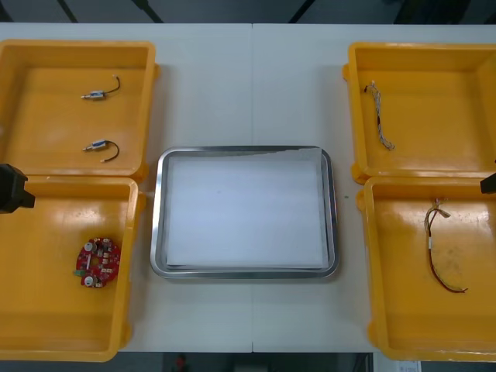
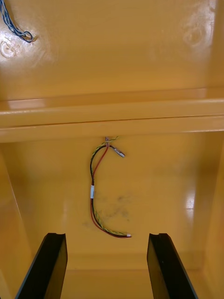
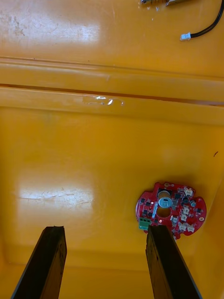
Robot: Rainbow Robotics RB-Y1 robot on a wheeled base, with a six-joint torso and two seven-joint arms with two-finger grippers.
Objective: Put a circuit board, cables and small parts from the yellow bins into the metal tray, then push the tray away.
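circuit board (image 1: pixel 98 262) in near-left bin (image 1: pixel 46 314)

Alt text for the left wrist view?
The open left end effector hangs over a yellow bin holding a round red circuit board near one fingertip. Beyond the bin's wall, part of a black cable lies in the next bin.

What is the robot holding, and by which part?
Nothing. The left gripper is open near the red circuit board; the right gripper is open near the red and yellow cable.

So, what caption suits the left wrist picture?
Open left gripper hovering over a yellow bin, round red circuit board beside one finger.
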